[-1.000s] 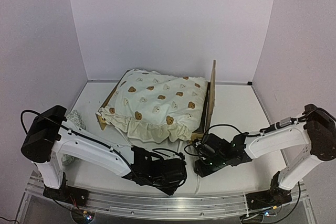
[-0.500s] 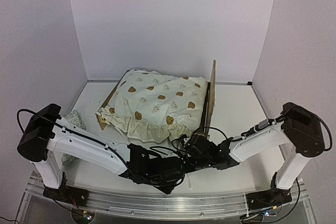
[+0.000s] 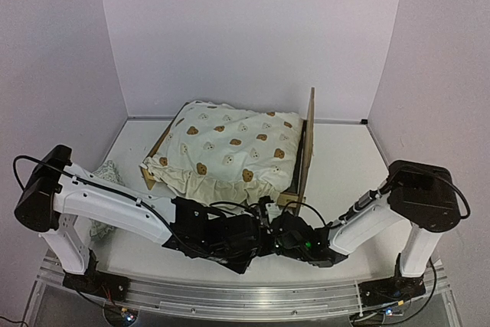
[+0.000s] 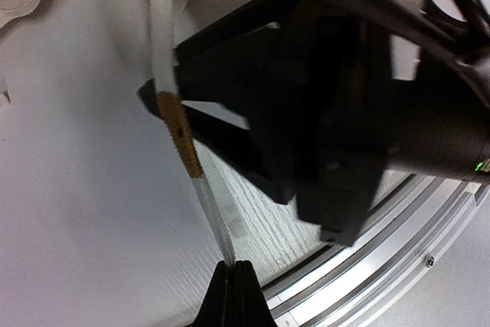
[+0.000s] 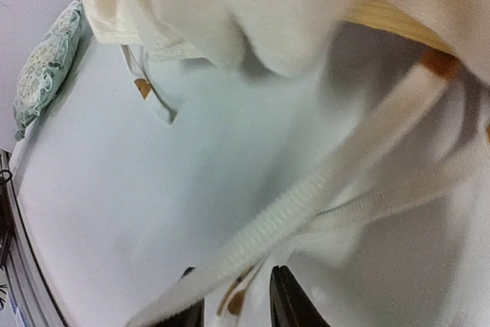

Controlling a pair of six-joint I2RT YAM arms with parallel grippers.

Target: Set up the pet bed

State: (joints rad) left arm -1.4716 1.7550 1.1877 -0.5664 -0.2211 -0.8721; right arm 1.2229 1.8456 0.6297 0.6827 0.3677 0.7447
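The pet bed [image 3: 310, 142] stands at the back centre, its plywood frame draped with the cream bear-print cover [image 3: 233, 151]. My left gripper [image 4: 232, 264] is shut on the thin end of a cream tie [image 4: 200, 181] that runs up from its tips. In the top view, my left gripper [image 3: 251, 240] and right gripper [image 3: 272, 229] meet in front of the bed. In the right wrist view, my right gripper [image 5: 236, 305] has its jaws apart. A ribbed cream tie [image 5: 306, 197] lies across them and a brown-printed strip sits in the gap.
A small floral pillow [image 3: 107, 178] lies on the table at the left, and also shows as the floral pillow [image 5: 44, 67] in the right wrist view. The metal rail [image 3: 245, 300] runs along the table's near edge, close below both grippers.
My right arm has swung left along the front of the table until its gripper sits against the left one. The left arm has shifted slightly left, still pinching the tie.
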